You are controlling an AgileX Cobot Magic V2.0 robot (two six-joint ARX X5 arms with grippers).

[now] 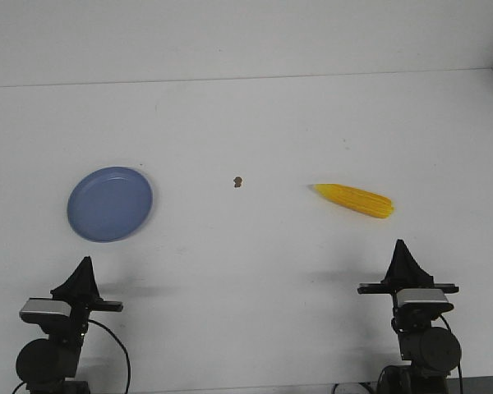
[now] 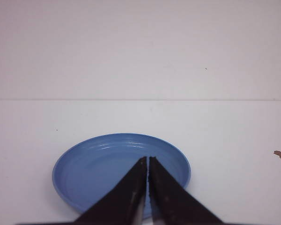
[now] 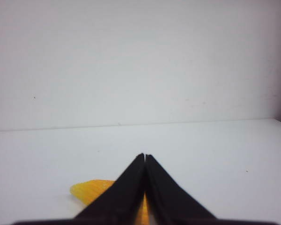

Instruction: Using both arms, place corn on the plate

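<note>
**Two grippers parked, corn not yet touched**

Zero contact anywhere so far. Left to right:

- Left gripper (image 1: 84, 261): jaws together, nothing held, parked at the near edge, just short of the plate (image 1: 110, 204).
- Plate: left side of the table (image 1: 246, 123), nothing on it.
- Brown speck (image 1: 238, 180): mid-table between plate and corn. Ignore.
- Corn (image 1: 355, 199): lying flat on the right, pointed tip toward the plate, well apart from it.
- Right gripper (image 1: 400, 245): jaws pressed together, holding nothing, just short of the corn.

Risks, as judged from here:
- Closed jaws descending onto the cob: shoves or rolls it. Must open first.
- Round, tapered, ridged cob: off-centre pinch likely to squirt it out.
- Long carry or handover to the plate: possible drop mid-table.
- Shallow rim: cob could roll off.
</note>
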